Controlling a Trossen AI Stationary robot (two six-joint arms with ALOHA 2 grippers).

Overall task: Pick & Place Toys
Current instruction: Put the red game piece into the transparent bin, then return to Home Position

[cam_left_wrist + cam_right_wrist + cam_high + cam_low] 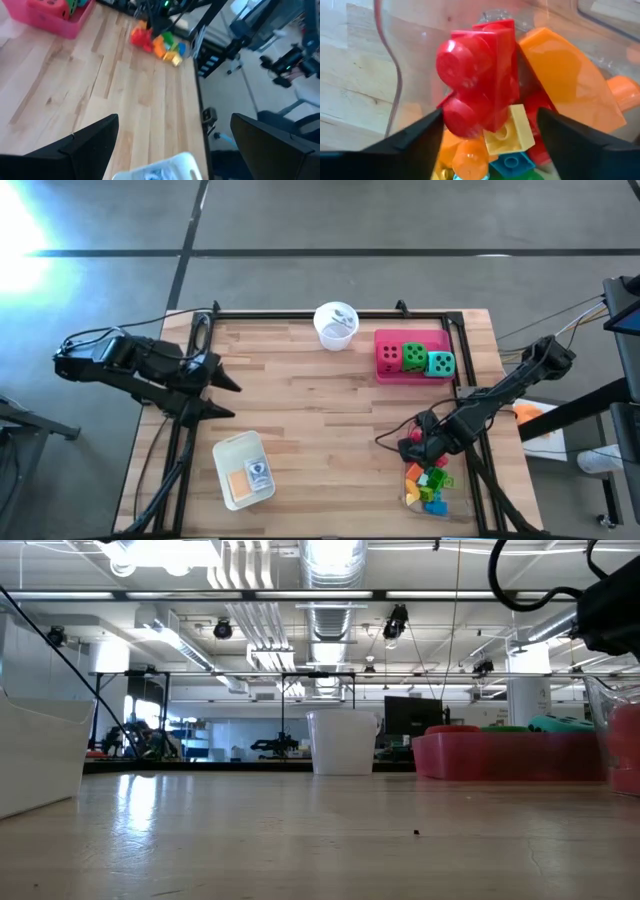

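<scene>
Just above the clear tray [425, 498], open right fingers [490, 130] flank a red brick [480, 80]

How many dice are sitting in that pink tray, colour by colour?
Red dice: 1
Green dice: 1
Teal dice: 1
Total in the pink tray: 3

Layout, seen from above: cup [335, 326] at the far edge of the table [320, 400]; tray with three dice [414, 358] just to its right; tray with cards [244, 469] near the front, left of centre; brick pile [427, 481] at the front right corner
</scene>
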